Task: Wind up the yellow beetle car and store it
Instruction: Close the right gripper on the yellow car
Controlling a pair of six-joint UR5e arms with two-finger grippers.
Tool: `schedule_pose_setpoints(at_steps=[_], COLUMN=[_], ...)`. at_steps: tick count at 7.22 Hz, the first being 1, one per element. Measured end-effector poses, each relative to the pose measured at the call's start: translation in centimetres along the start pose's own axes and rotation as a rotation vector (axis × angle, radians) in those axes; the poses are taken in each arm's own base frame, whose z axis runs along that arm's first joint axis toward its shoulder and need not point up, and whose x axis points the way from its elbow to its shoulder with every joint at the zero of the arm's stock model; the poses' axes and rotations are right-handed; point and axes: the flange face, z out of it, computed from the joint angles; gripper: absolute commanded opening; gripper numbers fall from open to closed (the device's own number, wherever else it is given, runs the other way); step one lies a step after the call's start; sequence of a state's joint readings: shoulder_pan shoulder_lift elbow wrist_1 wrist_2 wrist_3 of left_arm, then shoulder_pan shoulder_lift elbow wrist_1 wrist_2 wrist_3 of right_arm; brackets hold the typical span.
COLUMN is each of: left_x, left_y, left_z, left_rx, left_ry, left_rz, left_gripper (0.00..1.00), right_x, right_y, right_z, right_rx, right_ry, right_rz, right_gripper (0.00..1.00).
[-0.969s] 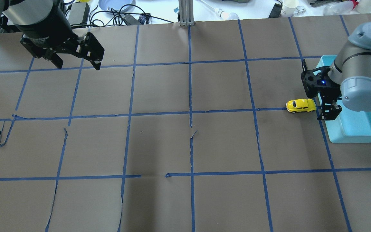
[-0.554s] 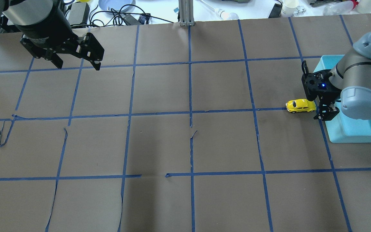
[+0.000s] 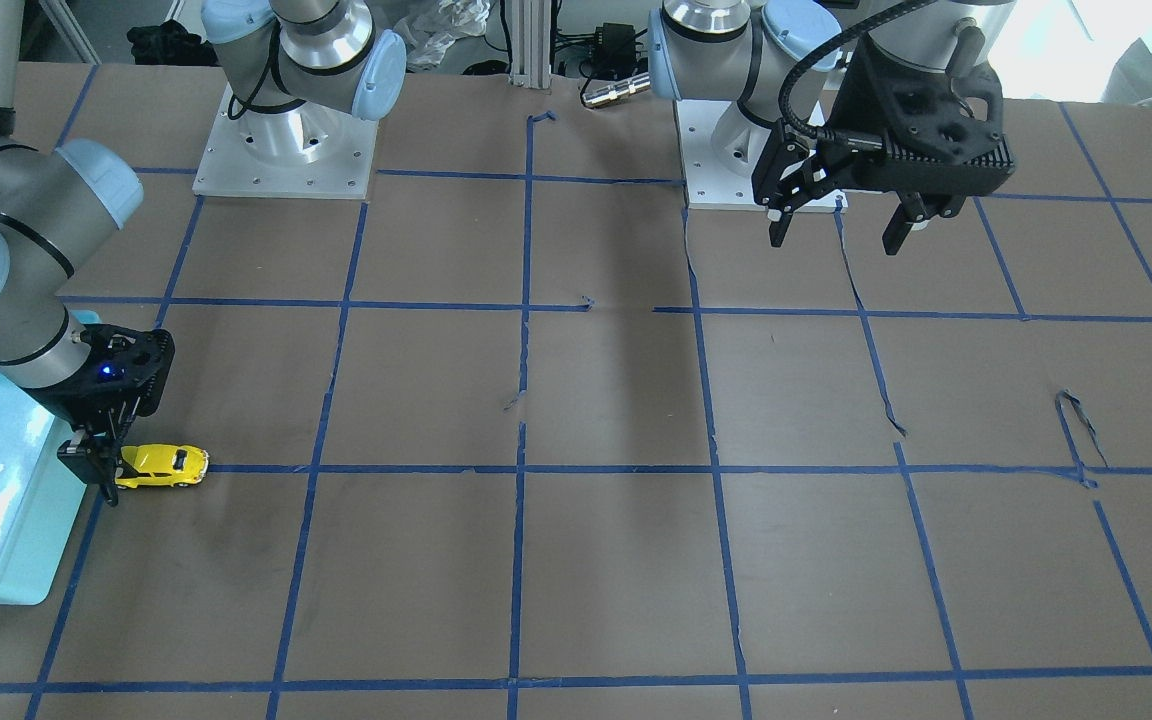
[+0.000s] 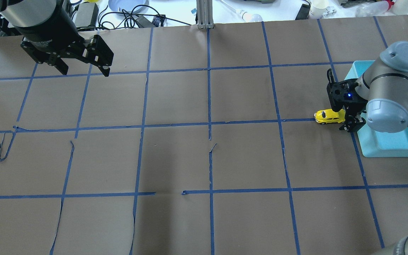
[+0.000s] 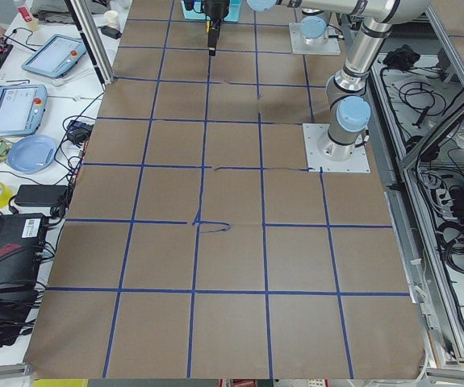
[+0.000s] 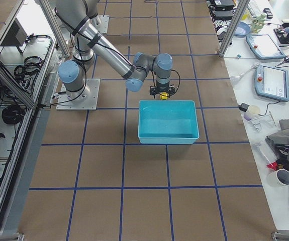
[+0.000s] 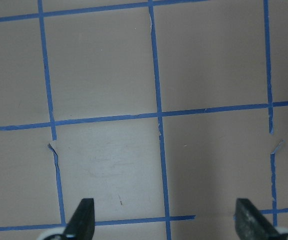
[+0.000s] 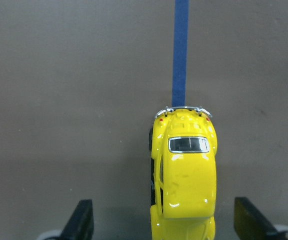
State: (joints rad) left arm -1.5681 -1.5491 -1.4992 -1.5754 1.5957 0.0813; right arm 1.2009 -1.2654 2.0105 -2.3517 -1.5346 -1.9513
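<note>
Well, right gripper spread astride the yellow beetle car, near the right edge of the desk, left gripper spread above far-left corner

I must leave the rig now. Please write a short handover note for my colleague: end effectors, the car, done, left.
Left end effector: open, empty, above the table on the robot's left.
Right end effector: open, low, one finger on each side of the yellow beetle car, not closed on it.
Car: on the table, on a blue tape line, beside the teal bin, which looks empty.
Done: approach. Left: grasp, wind up, store, presumably in the bin.
</note>
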Motion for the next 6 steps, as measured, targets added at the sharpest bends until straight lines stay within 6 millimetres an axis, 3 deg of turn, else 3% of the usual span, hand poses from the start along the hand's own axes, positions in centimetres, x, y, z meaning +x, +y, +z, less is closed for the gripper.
schedule_pose_setpoints(at_steps=[2,3,5,6], left_x=[0.0,-0.1,-0.1,-0.1], left_y=[0.0,0.1,0.1,0.1], left_z=[0.0,0.1,0.1,0.1], left_rx=[-0.001,-0.002,-0.002,-0.002], left_ry=[0.000,0.000,0.001,0.000], left_rz=[0.000,0.000,0.001,0.000], left_gripper=[1.00,1.00,1.00,1.00], right_x=[0.3,0.5,0.7,0.7], right_y=[-0.7,-1.1,-1.4,-1.3], right_z=[1.1,1.5,1.7,1.7], right_rx=[0.006,0.007,0.003,-0.005], right_ry=[-0.013,-0.017,-0.018,-0.018], right_rz=[0.032,0.032,0.024,0.018], right_gripper=[0.95,0.75,0.25,0.11])
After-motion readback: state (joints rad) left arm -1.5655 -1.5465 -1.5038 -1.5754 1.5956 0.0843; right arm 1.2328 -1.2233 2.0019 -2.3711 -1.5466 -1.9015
